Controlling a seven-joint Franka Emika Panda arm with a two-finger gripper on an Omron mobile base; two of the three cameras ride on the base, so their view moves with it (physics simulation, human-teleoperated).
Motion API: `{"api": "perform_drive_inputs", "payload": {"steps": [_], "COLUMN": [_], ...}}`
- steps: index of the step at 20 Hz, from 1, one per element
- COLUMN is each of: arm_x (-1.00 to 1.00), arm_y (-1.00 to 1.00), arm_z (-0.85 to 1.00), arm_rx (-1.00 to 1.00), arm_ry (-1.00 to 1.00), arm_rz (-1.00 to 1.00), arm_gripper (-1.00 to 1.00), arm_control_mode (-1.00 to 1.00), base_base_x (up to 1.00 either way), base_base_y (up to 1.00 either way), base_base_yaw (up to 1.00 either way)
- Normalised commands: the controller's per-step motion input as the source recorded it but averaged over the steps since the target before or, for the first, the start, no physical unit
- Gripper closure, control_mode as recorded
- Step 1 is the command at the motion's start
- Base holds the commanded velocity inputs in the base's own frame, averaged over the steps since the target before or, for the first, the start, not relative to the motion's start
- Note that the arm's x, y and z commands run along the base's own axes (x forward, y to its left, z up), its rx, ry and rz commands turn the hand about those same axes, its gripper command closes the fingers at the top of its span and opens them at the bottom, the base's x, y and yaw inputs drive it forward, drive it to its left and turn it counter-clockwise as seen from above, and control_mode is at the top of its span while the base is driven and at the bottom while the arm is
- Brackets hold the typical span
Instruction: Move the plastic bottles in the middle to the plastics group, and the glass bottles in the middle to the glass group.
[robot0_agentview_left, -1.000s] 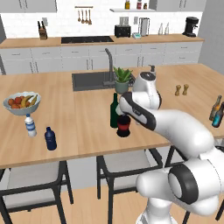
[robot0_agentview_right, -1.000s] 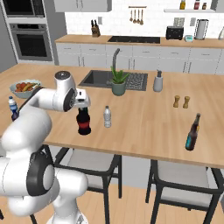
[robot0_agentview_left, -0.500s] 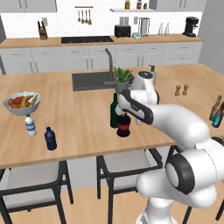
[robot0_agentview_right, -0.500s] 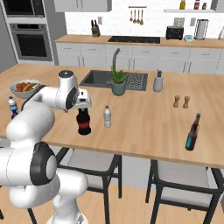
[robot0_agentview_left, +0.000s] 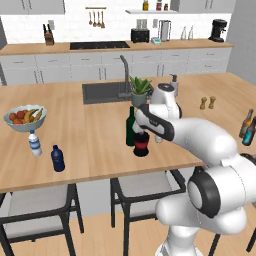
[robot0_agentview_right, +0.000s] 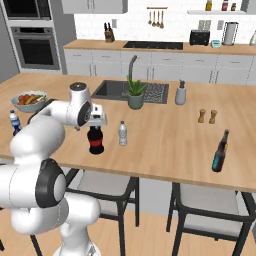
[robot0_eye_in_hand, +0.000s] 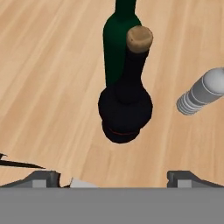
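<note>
The squat black bottle (robot0_eye_in_hand: 125, 109) with a red band and cork stands on the wooden island, directly ahead of my open gripper (robot0_eye_in_hand: 114, 178), whose fingertips (robot0_eye_in_hand: 43, 178) sit wide apart with nothing between them. Right behind it rises the tall dark green wine bottle (robot0_eye_in_hand: 117, 39). The small clear greyish bottle (robot0_eye_in_hand: 202, 92) stands to the right. From the base, my gripper (robot0_agentview_left: 142, 133) hovers just over the black bottle (robot0_agentview_left: 141, 145), beside the green bottle (robot0_agentview_left: 130, 126). At the left stand the blue-label bottle (robot0_agentview_left: 34, 143) and the navy bottle (robot0_agentview_left: 58, 158). At the right stand the amber bottle (robot0_agentview_left: 246, 122) and the teal bottle (robot0_agentview_left: 249, 133).
A fruit bowl (robot0_agentview_left: 24, 118) sits at the island's left. The sink (robot0_agentview_left: 102, 92), its faucet and a potted plant (robot0_agentview_left: 139, 90) lie behind the bottles. Salt and pepper shakers (robot0_agentview_left: 207, 102) stand to the right. Chairs are tucked under the near edge.
My hand has crept slightly closer to the black bottle. The jaws stay wide open and none of the bottles has moved.
</note>
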Motion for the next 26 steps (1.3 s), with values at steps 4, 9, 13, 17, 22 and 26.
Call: {"api": "perform_drive_inputs", "payload": {"steps": [4,9,13,17,22,26], "arm_x": [0.10,0.26,0.29,0.08,0.00,0.11], "arm_y": [0.00,-0.01,0.00,0.00,0.00,0.00], "arm_z": [-0.07,-0.01,0.00,-0.04,-0.09,-0.22], "arm_rx": [0.00,0.00,0.00,0.00,0.00,0.00], "arm_ry": [0.00,0.00,0.00,0.00,0.00,0.00], "arm_rz": [-0.02,0.00,0.00,0.00,0.00,0.00], "arm_gripper": [-1.00,-1.00,-1.00,-1.00,-1.00,-1.00], "arm_control_mode": [-1.00,-1.00,-1.00,-1.00,-1.00,-1.00], "base_base_x": [0.00,0.00,0.00,0.00,0.00,0.00], "base_base_y": [0.00,0.00,0.00,0.00,0.00,0.00], "base_base_yaw": [0.00,0.00,0.00,0.00,0.00,0.00]}}
